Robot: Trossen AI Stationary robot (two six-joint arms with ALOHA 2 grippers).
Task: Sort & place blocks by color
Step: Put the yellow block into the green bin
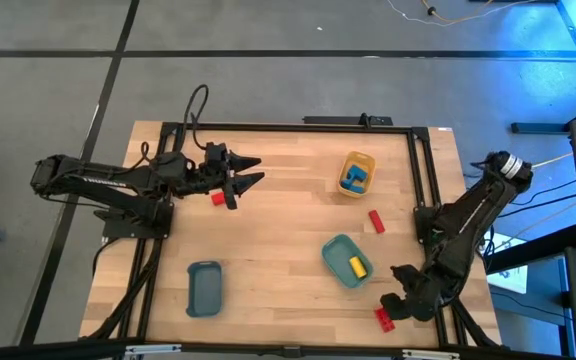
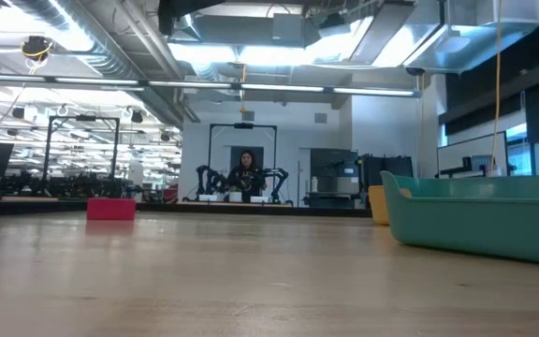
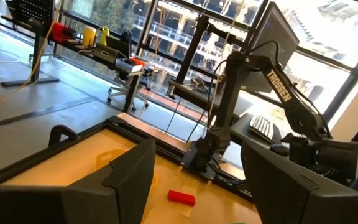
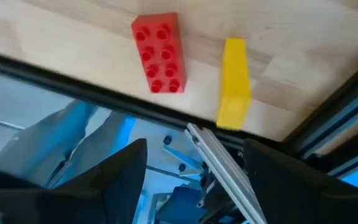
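My left gripper (image 1: 258,169) is open and empty at the table's far left, raised and pointing toward the right edge; a red block (image 1: 218,198) lies on the wood just near of it. My right gripper (image 1: 394,298) is open and empty over the near right corner. Past its fingers, the right wrist view shows a red block (image 4: 159,53) and a yellow block (image 4: 235,81) flat on the table by the edge. Another red block (image 1: 376,221) lies right of centre. Blue blocks (image 1: 356,178) sit in the yellow tray (image 1: 357,160). A yellow block (image 1: 357,266) sits in the teal tray (image 1: 334,250).
A slate-blue tray (image 1: 204,288) stands at the near left. A black frame rail (image 1: 423,180) runs along the table's right side beside the right arm's base. The low view shows the teal tray (image 2: 480,220) close at right, and a person far off in the room.
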